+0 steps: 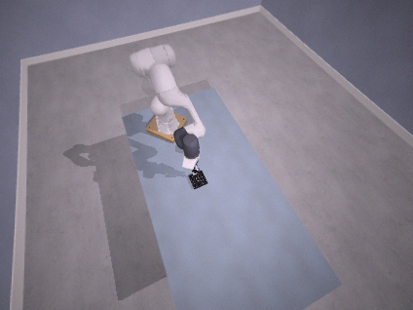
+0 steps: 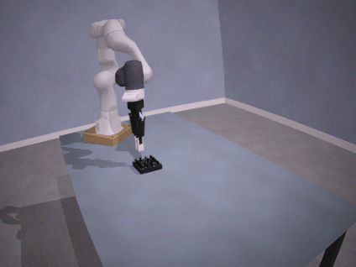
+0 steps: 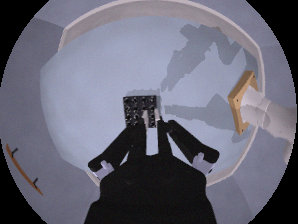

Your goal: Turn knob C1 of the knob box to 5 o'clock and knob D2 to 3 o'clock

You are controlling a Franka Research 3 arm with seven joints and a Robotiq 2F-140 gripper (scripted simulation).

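The knob box (image 1: 199, 180) (image 2: 149, 164) (image 3: 135, 107) is a small black box with rows of dark knobs, standing on the blue-grey table top (image 1: 234, 234) (image 2: 210, 189) (image 3: 100, 63) a short way in front of the robot's base. My gripper (image 1: 196, 170) (image 2: 140, 147) (image 3: 151, 114) points straight down and hangs a little above the box, over its side nearer the base. Its fingers are nearly together with nothing between them. The knob names and white lines are too small to read in any view.
The robot's wooden base plate (image 1: 167, 128) (image 2: 105, 136) (image 3: 241, 103) stands at the table's end behind the box. The table's front right corner and leg (image 2: 333, 252) show in the exterior view. Grey floor surrounds the table.
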